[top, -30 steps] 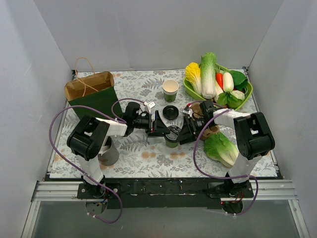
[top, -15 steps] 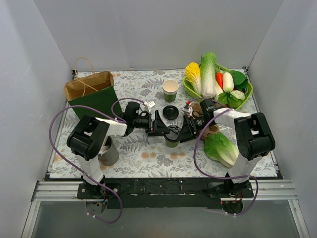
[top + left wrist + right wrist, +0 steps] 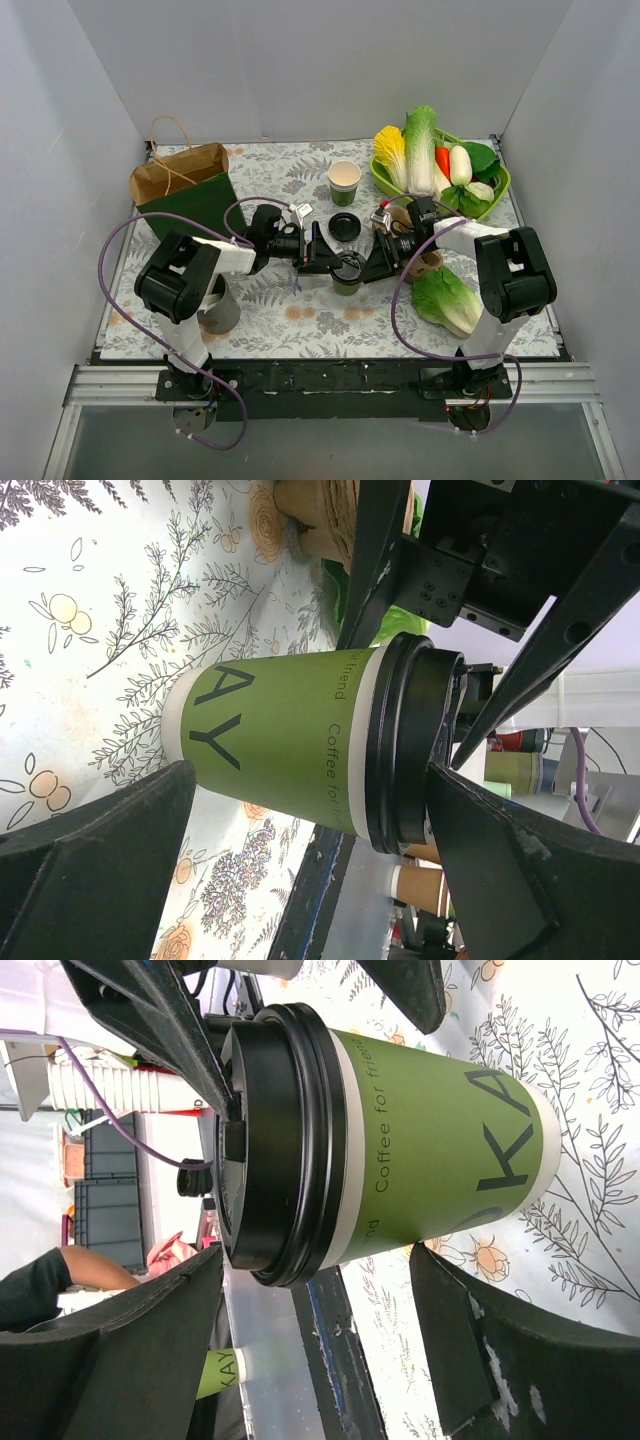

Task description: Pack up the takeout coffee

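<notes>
— What am I looking at? Start big.

— The floral tablecloth [image 3: 300, 325] is carrying everything. I'm taking the lidded coffee cup [image 3: 347, 272] as my marker. It's standing upright around the middle of the cloth, with its black lid seated on top and lettering running around its green wall.

— And the arms?

— The left gripper [image 3: 322, 258] is sitting just left of that cup and the right gripper [image 3: 375, 262] just right of it, both pointing in at it. Both are released, jaws spread wide, nothing clamped. Each wrist view is showing the cup framed between its own fingers. Whether a finger is brushing the cup, I can't tell.

— What's lying around it?

— The brown paper bag [image 3: 185, 185] is standing well off to the cup's left and farther back, mouth open. The green vegetable basket [image 3: 497, 195] is sitting well to its right and back. A lettuce head [image 3: 447, 300] is lying to its right, nearer the arm bases. A grey cup [image 3: 220, 310] is standing well to its left, half hidden by the left arm.

— Anything smaller?

— An open cup [image 3: 343, 182], cream over green, is standing behind the lidded one, well apart. A loose black lid [image 3: 345, 227] is lying flat between those two, near the lidded cup.
</notes>
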Robot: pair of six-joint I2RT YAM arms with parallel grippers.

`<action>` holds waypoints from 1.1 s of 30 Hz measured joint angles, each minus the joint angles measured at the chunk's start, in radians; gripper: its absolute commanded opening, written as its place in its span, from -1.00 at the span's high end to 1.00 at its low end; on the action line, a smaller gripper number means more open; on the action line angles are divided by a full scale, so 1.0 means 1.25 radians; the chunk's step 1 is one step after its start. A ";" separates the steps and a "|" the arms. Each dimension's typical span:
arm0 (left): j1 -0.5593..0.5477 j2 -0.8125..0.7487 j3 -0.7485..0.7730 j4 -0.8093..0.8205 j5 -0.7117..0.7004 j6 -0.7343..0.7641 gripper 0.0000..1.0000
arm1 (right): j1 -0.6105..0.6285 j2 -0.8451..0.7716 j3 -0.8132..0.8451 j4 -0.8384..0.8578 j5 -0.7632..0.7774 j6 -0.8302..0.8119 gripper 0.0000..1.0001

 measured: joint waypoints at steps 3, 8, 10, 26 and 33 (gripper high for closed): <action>0.000 0.000 0.000 0.000 0.000 0.000 -0.96 | -0.009 0.000 0.000 0.003 -0.010 0.000 -0.59; 0.000 0.000 0.000 0.000 0.000 0.000 -0.96 | -0.020 0.000 0.000 0.010 -0.012 0.012 -0.52; 0.000 0.001 0.000 0.000 0.000 0.000 -0.96 | -0.020 0.001 -0.001 0.020 -0.013 0.021 -0.50; 0.000 0.007 0.007 -0.001 0.005 0.000 -0.96 | -0.036 0.011 -0.002 -0.006 -0.095 -0.043 -0.47; 0.000 0.012 0.013 -0.005 0.009 0.000 -0.96 | -0.038 0.014 -0.002 -0.004 -0.092 -0.045 -0.39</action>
